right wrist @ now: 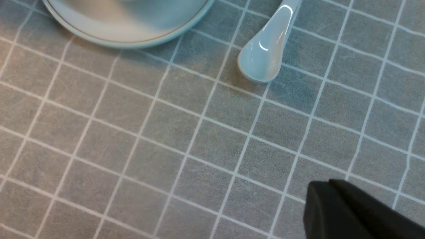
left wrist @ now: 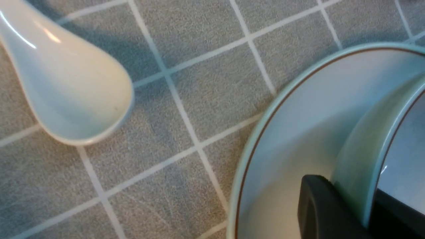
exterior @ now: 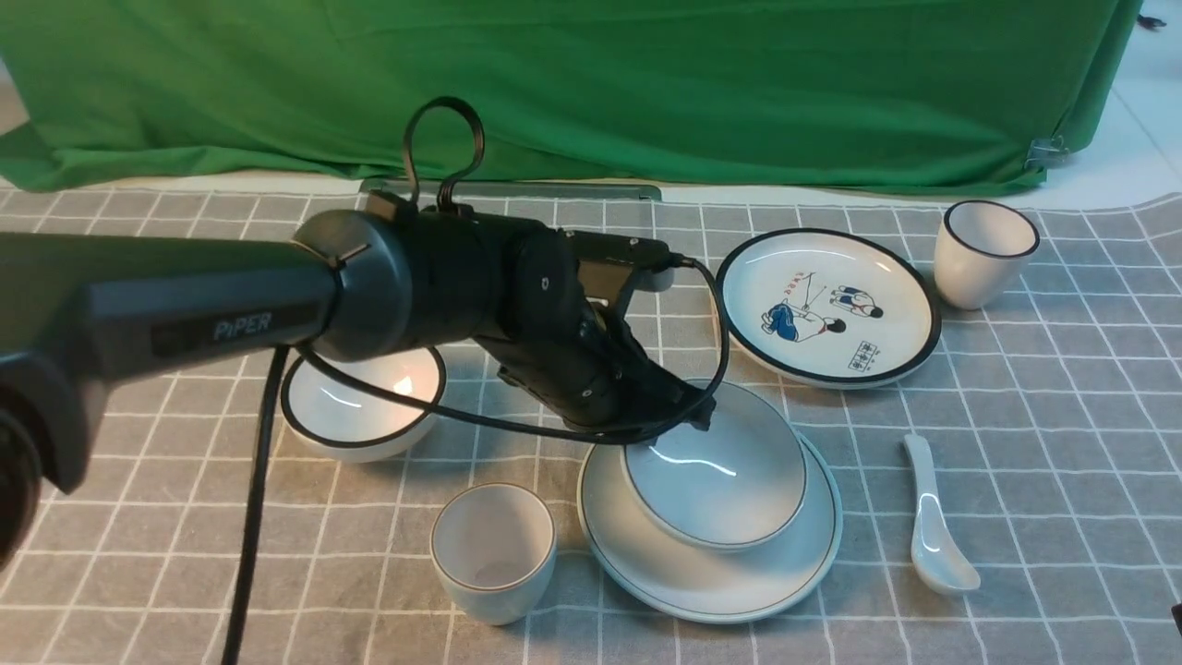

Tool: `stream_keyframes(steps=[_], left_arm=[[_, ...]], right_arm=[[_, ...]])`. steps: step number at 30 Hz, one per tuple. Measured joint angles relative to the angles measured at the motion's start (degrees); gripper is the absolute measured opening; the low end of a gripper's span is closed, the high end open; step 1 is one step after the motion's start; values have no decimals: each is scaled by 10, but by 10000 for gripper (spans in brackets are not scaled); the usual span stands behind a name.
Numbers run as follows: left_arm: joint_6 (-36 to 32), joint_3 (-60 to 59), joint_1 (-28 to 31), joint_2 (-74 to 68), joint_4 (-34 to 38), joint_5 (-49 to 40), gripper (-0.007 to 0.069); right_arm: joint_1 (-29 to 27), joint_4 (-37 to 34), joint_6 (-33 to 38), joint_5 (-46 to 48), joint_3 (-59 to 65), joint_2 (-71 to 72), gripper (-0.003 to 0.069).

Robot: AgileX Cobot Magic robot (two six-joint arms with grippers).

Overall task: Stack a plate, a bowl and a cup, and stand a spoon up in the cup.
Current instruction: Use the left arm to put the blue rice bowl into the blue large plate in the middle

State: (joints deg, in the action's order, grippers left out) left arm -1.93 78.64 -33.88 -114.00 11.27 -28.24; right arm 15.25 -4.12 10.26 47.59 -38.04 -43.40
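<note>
Bowl (exterior: 720,471) above the plate (exterior: 711,586), cup (exterior: 494,552) near

left arm (exterior: 406,286): glossy black, rounded joints | white "piper" marking | looped black cable (exterior: 462,420)

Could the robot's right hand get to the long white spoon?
Probably yes. The right gripper looks shut on nothing, so it would have to open first, but nothing lies on the plain white soup spoon beside the plate.
</note>
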Motion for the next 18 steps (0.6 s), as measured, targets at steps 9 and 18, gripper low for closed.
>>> stream_keyframes(steps=[9,18], left_arm=[[3,0,0,-4,-1,1,98],[42,14,0,19,-25,-59,428]], right_arm=[[0,0,0,2,0,0,36],[0,0,0,-1,0,0,44]])
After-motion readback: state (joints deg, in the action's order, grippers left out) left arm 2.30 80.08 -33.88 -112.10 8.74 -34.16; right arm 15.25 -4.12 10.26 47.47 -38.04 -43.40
